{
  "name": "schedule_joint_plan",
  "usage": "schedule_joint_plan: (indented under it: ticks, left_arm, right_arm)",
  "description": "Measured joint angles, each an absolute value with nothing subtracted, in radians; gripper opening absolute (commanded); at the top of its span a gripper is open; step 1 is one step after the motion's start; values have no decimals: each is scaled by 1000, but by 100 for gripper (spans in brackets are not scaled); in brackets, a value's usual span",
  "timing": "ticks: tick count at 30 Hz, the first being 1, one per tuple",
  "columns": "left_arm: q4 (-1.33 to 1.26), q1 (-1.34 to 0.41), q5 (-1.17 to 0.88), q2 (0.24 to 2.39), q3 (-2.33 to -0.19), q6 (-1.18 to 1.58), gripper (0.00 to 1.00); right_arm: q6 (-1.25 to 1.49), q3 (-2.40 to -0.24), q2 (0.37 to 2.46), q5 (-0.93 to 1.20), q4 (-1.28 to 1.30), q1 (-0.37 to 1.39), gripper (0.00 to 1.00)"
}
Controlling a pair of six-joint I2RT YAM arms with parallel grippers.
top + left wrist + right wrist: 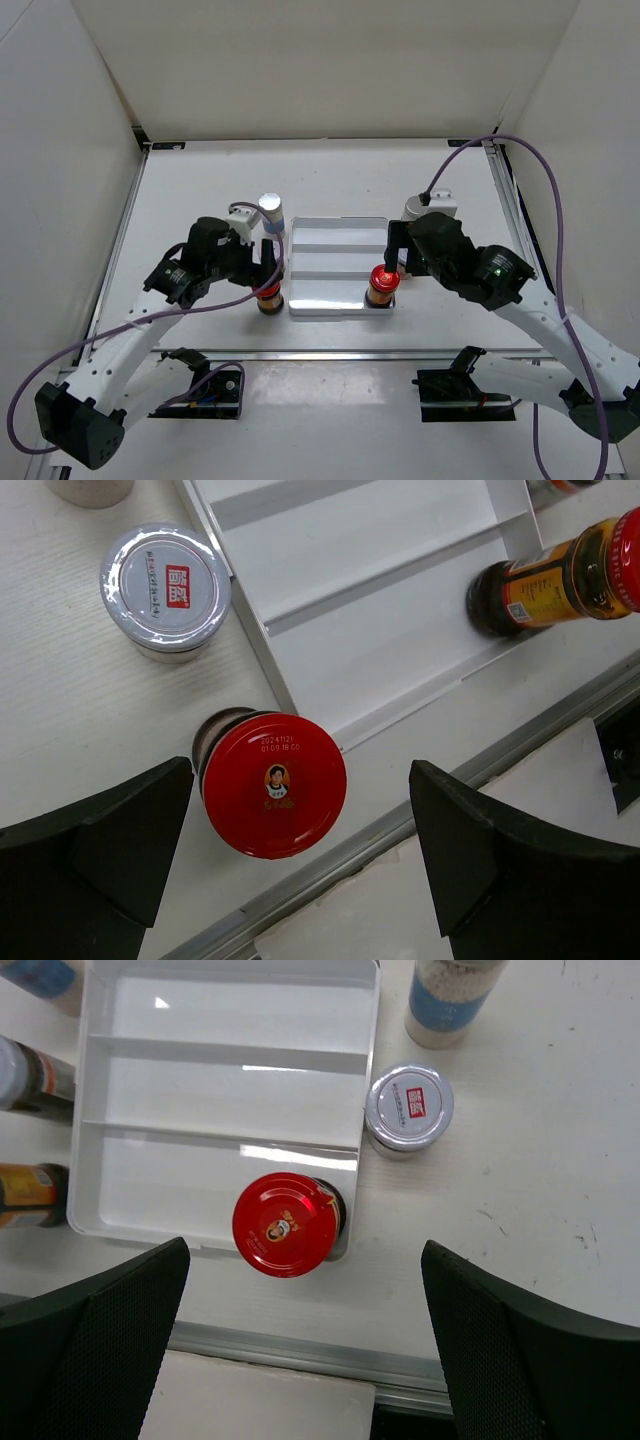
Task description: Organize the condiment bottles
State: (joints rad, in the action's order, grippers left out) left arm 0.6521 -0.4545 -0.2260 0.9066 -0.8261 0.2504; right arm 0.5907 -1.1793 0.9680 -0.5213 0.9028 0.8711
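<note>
A white ridged tray (340, 240) lies mid-table. One amber red-capped bottle (285, 1224) stands in the right end of its near compartment (382, 283). My right gripper (305, 1350) is open above it, holding nothing. The other red-capped bottle (275, 785) stands outside the tray's left near corner (269, 297), between my open left gripper's (300, 870) fingers (95, 850), untouched. One silver-lidded jar (165, 587) stands left of the tray, another (408, 1108) right of it. White-and-blue bottles stand at the far left (271, 213) and far right (455, 995).
A metal rail (330, 352) runs along the table's near edge just in front of both red-capped bottles. White walls enclose the table at the left, right and back. The tray's (230, 1080) middle and far compartments hold nothing.
</note>
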Motion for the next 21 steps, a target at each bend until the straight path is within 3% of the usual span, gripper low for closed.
schedule_joint_plan:
  ticks: [6, 9, 14, 18, 19, 21]
  left_arm:
    - [653, -503, -212, 963, -827, 243, 99]
    - [661, -533, -179, 1039, -841, 237, 89]
    - [670, -572, -145, 1150, -876, 236, 67]
    - [686, -580, -110, 1151, -892, 253, 48]
    - [694, -580, -99, 1145, -892, 256, 38]
    - [718, -582, -66, 1123, -894, 264, 31]
  right_arm:
    - [587, -1157, 968, -521, 930, 871, 100]
    - [579, -1157, 969, -521, 936, 871, 100]
    - [571, -1154, 968, -525, 941, 871, 100]
    - [567, -1142, 954, -533, 945, 871, 100]
    - [566, -1139, 946, -540, 948, 871, 100]
    - [565, -1135, 935, -548, 952, 871, 100]
